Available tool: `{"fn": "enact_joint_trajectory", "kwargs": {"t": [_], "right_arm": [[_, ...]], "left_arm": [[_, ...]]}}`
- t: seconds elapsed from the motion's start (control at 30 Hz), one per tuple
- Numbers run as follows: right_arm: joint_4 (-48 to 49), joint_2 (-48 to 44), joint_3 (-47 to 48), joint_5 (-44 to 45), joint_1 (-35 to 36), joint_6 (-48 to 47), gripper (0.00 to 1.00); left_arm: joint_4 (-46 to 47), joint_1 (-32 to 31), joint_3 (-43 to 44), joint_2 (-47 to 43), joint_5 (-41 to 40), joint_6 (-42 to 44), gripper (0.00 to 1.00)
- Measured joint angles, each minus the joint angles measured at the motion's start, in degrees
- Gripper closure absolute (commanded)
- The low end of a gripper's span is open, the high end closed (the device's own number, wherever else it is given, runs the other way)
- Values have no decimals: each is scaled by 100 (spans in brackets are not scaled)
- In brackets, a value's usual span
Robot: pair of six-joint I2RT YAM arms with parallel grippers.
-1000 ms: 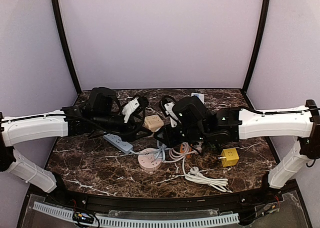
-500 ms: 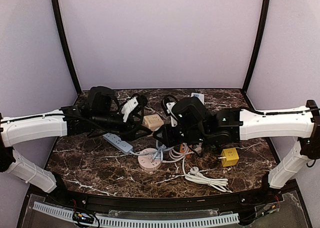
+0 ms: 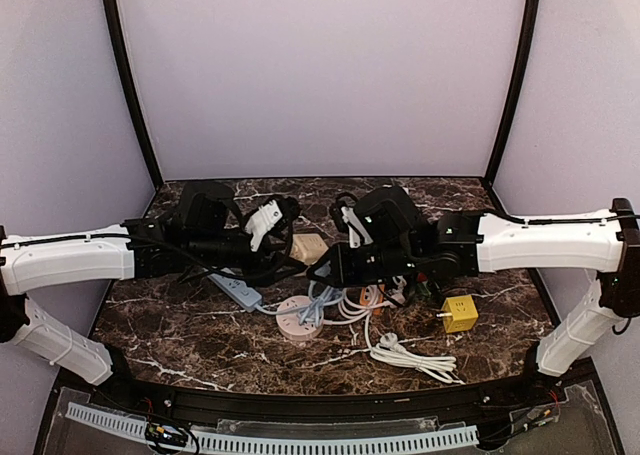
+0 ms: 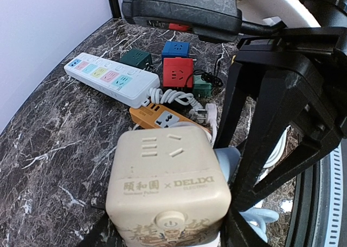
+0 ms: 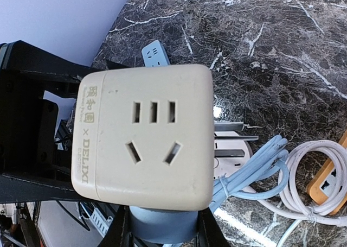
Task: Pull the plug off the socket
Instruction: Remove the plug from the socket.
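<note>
Beige socket [image 4: 168,187] in left gripper [image 3: 289,240]; right gripper [image 5: 162,232] pinches grey-blue plug [image 5: 162,219].

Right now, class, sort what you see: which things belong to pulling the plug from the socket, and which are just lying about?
In the job: beige cube socket, grey-blue plug, left gripper, right gripper.

Lying about: white power strip, red cube, blue cube, orange strip, yellow cube, pink round socket.

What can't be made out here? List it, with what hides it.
Prongs of the blue-grey plug: right wrist view, buried in the beige cube socket.
Left gripper grip: left wrist view, behind that socket, cut by the bottom edge.
Socket-plug joint: top view, masked by the right gripper.
</note>
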Motion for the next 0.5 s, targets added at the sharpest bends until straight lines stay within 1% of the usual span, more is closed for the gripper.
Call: {"fn": "enact_joint_trajectory", "kwargs": {"t": [0.2,0.33,0.5], "right_arm": [[105,0,-22,83,83,-385,100],[192,0,-9,413,247,-914,100],[278,-7,-4,616,376,-1388,100]], "left_arm": [[-52,39,35,2,-63,-28,99],[-201,238,118,4,334,-70,99],[-402,463,195,2,741,-70,99]]}}
